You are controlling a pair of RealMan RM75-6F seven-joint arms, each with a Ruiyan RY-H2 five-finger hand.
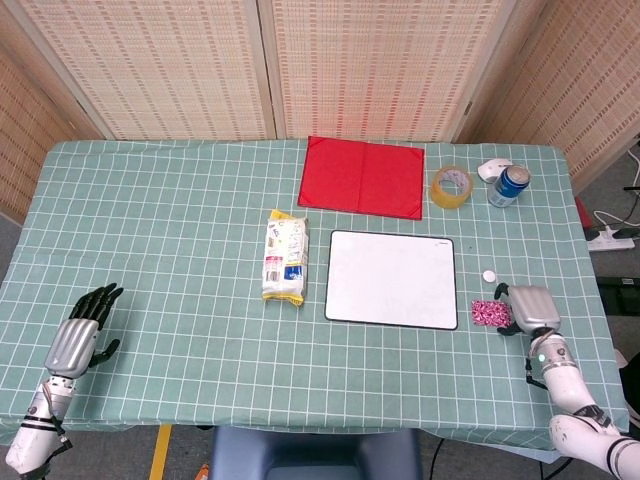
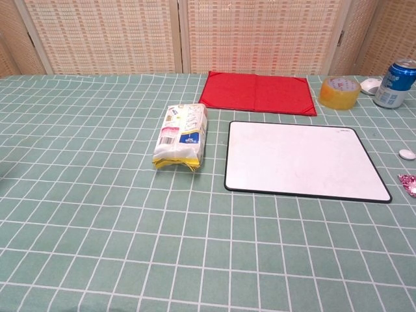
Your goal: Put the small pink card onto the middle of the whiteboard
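Note:
The small pink card (image 1: 488, 313) lies flat on the tablecloth just right of the whiteboard (image 1: 391, 279), and the chest view catches it at the right edge (image 2: 408, 182). My right hand (image 1: 529, 308) sits low next to the card's right side, back up, fingertips at the card's edge; it holds nothing. Whether it touches the card is unclear. The whiteboard (image 2: 303, 160) is bare. My left hand (image 1: 82, 330) rests open near the table's front left corner, fingers spread. Neither hand appears in the chest view.
A snack packet (image 1: 285, 256) lies left of the whiteboard. Behind the board are a red folder (image 1: 363, 176), a tape roll (image 1: 451, 186), a blue can (image 1: 510, 185) and a white object (image 1: 492, 168). A small white cap (image 1: 489, 276) sits just beyond the card.

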